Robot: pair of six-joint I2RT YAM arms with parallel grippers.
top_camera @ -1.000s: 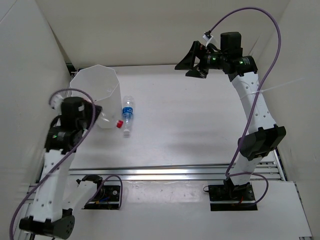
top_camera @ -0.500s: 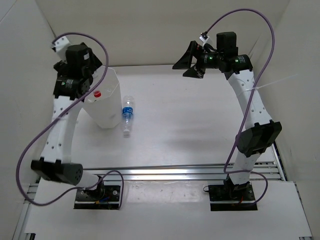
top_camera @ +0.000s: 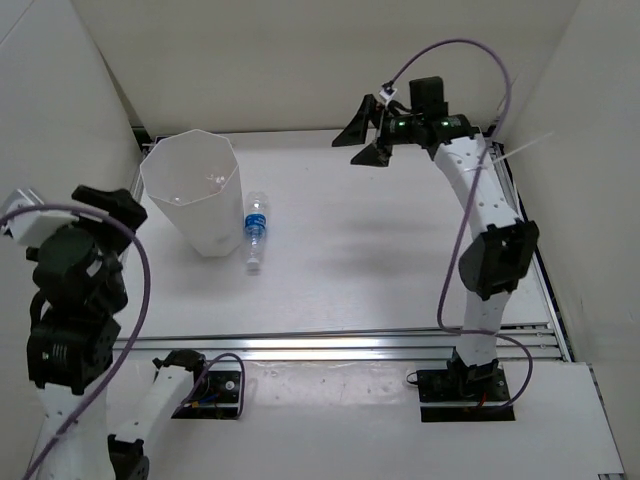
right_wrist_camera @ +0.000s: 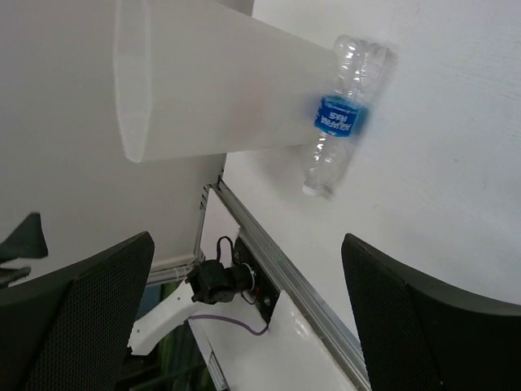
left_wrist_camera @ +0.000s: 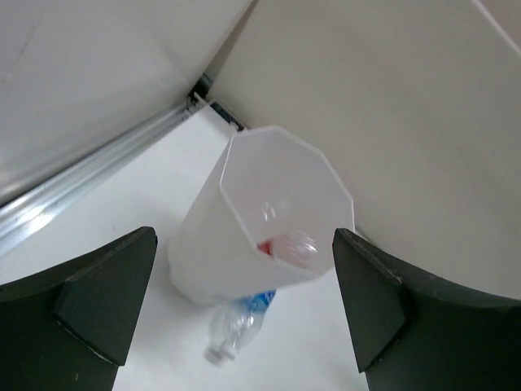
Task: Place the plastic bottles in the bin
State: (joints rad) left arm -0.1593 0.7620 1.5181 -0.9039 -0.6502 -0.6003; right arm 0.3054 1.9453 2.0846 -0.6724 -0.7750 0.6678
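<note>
The left gripper point(left_wrist_camera: 242, 236) is hanging up high on the left side, fingers spread wide, gripping nothing. The white bin point(top_camera: 205, 225) is standing upright on the table point(top_camera: 400, 260) at the back left, and a bottle with some red on it point(left_wrist_camera: 289, 247) is lying down inside. The blue-labelled bottle point(top_camera: 255, 230) is lying on its side just beside the bin, cap pointing toward the arms' bases. The right gripper point(top_camera: 362, 140) is hovering over the far side, also wide open and empty.

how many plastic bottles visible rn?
2. One blue-labelled bottle lies on the table beside the bin; one red-marked bottle sits inside it. More may be hidden inside.
</note>
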